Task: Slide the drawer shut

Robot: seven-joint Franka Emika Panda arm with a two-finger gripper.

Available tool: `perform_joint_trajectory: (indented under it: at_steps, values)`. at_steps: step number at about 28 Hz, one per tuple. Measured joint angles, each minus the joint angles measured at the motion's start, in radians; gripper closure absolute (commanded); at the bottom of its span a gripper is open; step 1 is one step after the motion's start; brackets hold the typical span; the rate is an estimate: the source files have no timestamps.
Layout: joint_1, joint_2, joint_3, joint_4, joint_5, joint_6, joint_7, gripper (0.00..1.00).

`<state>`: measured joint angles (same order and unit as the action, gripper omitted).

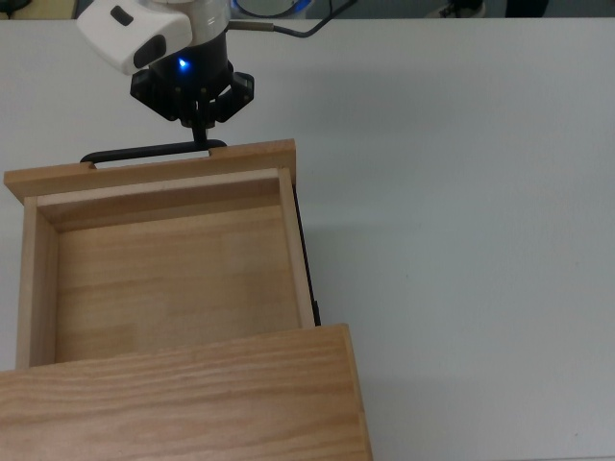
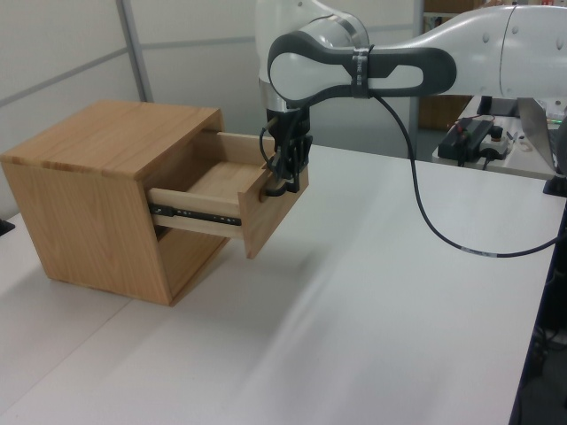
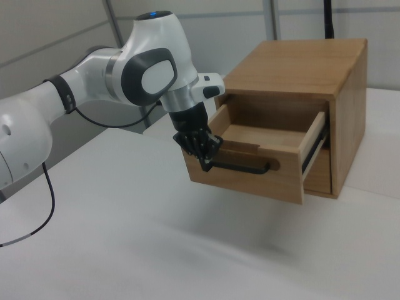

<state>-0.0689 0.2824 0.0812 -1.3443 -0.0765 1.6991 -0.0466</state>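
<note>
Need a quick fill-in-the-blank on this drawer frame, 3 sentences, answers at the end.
1. The drawer is pulled ____ of the cabinet, not shut.
2. The claw sits at the drawer's black ____, at the right view's left end of it.
3. Inside, the drawer tray holds ____ but bare wood.

Missing words: out; handle; nothing
</note>
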Motion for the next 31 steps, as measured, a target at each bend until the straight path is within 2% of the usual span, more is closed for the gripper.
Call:
perform_joint_trajectory:
  at_steps: [6,11,23,31]
  values:
    - [0.000,0.002,0.000,-0.004,0.000,0.039,0.000,1.00]
    - [0.003,0.016,0.000,-0.015,0.000,0.175,0.001,1.00]
    - [0.018,0.119,0.000,-0.037,0.004,0.662,0.026,1.00]
    - [0.018,0.202,0.000,-0.079,0.004,1.088,0.030,1.00]
